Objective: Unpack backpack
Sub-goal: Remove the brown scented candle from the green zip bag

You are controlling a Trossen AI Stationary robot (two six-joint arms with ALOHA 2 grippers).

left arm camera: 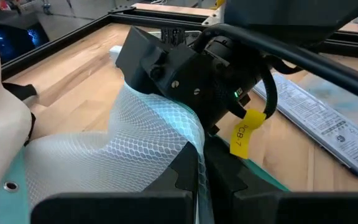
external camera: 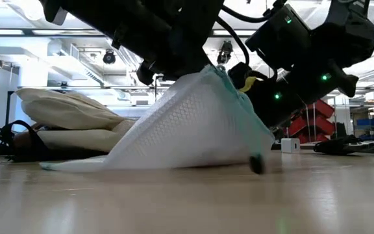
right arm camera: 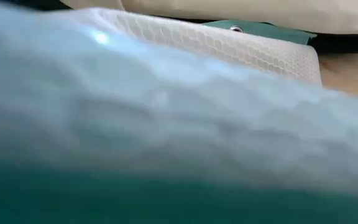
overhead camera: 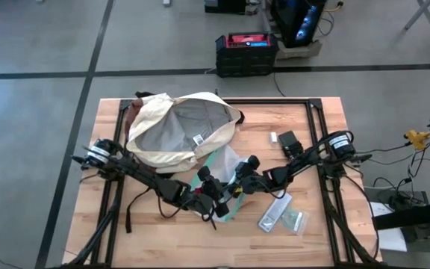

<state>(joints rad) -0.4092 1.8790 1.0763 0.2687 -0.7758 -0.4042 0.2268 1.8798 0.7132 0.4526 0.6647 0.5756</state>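
The cream backpack [overhead camera: 181, 131] lies open on its side at the table's far left, grey lining up; it also shows in the low view [external camera: 63, 114]. Just near of it is a clear mesh-patterned pouch [external camera: 193, 123] with a teal edge, raised like a tent. My left gripper [left arm camera: 207, 180] is shut on the pouch's raised edge near the table's middle [overhead camera: 221, 200]. My right gripper [left arm camera: 185, 74] reaches in from the right [overhead camera: 239, 175] and is open close over the table, beside the pouch's lower part. In the right wrist view the pouch [right arm camera: 229, 43] fills the picture and hides that gripper's own fingers. My left gripper pinches the pouch's raised teal-trimmed edge [left arm camera: 199, 163] between its two fingers [left arm camera: 182, 177], coming slanting down from the table's left. That edge is lifted to a peak [external camera: 216, 70], and the pouch slopes down from it. Its opposite edge [external camera: 83, 164] rests on the table.
Two silvery flat packets [overhead camera: 275, 217] [overhead camera: 294, 222] lie at the near right, one showing in the left wrist view [left arm camera: 328, 118]. A black object [overhead camera: 290, 142] and a small white one [overhead camera: 272, 137] lie at the far right. Black backpack straps [overhead camera: 136, 205] trail toward the near left.
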